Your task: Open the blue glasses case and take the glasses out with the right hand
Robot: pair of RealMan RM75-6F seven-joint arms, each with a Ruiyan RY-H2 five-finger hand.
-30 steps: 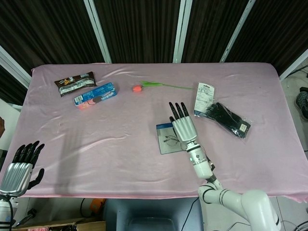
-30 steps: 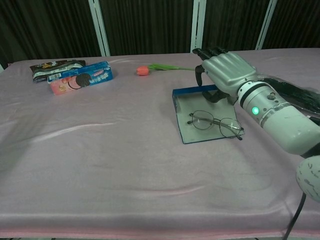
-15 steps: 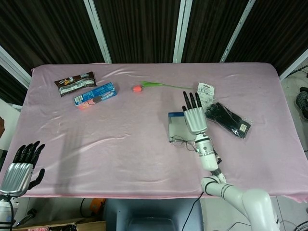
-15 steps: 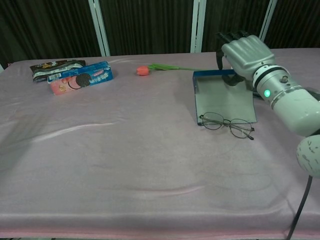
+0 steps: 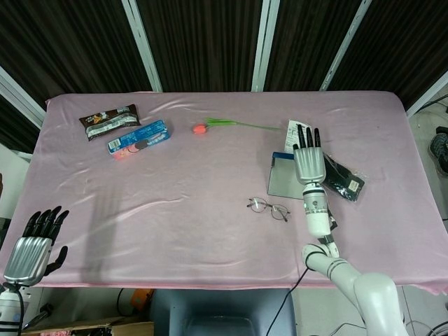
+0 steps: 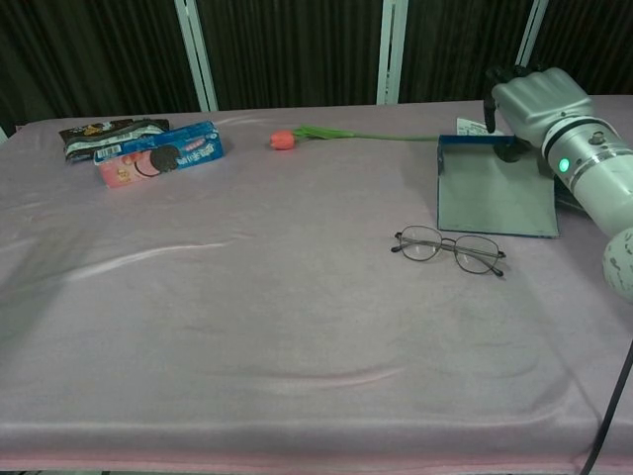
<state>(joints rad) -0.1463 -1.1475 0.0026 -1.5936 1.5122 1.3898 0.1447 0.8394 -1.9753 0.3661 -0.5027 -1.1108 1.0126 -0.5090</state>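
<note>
With the glasses [image 6: 448, 248] lying clear on the cloth, the blue case [image 6: 495, 196] is gripped at its far edge by the right hand [image 6: 534, 94], likely for shifting aside; left hand [image 5: 33, 248] idles, fingers spread.

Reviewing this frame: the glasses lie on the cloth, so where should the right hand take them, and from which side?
Probably the bridge of the glasses, pinched from above. They lie flat on the pink cloth, apart from the blue case, lenses side by side; the thin bridge between them is the clear bit to pinch without pressing a lens.
</note>
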